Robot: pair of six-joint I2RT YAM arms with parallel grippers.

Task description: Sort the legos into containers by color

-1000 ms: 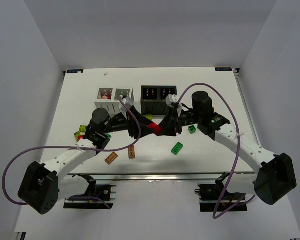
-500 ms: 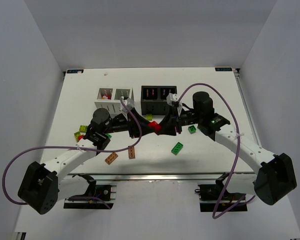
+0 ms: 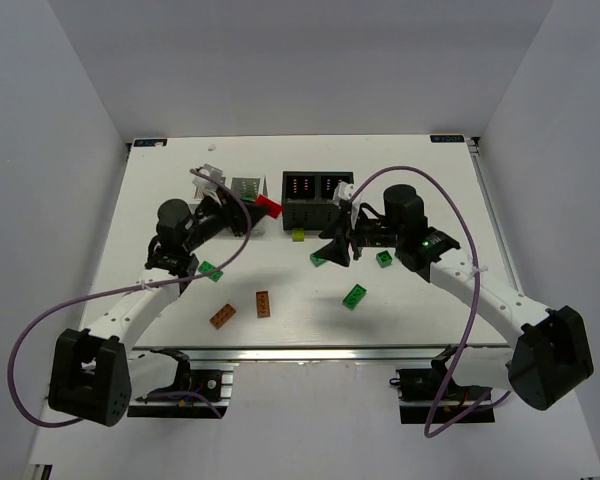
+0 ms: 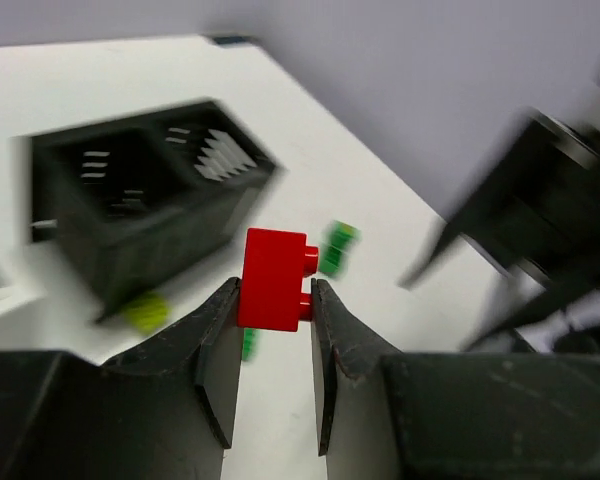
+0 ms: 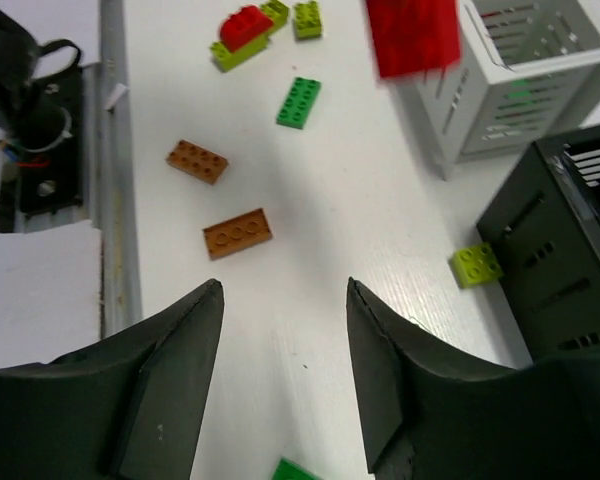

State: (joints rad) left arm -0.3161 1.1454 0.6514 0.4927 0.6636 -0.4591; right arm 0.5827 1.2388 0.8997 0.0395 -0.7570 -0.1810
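My left gripper (image 3: 263, 204) is shut on a red lego (image 3: 271, 207), held in the air at the right corner of the white container (image 3: 246, 186). In the left wrist view the red lego (image 4: 273, 279) sits between my fingertips, with the black container (image 4: 140, 200) behind it. My right gripper (image 3: 332, 248) is open and empty, high over the table in front of the black container (image 3: 315, 188). Its wrist view shows open jaws (image 5: 283, 290) over bare table and the red lego (image 5: 412, 35) blurred beside the white container (image 5: 525, 70).
On the table lie green legos (image 3: 210, 270) (image 3: 355, 296) (image 3: 383, 258) (image 3: 318, 259), two brown-orange legos (image 3: 222, 316) (image 3: 263, 303) and a yellow-green one (image 3: 298, 235) at the black box's front. The right wrist view shows a red-on-yellow-green stack (image 5: 245, 30) at the top, left of centre.
My left gripper has carried the red lego from the table's middle, where both grippers met, back and left to the white container. My right gripper has stayed near the middle, open.
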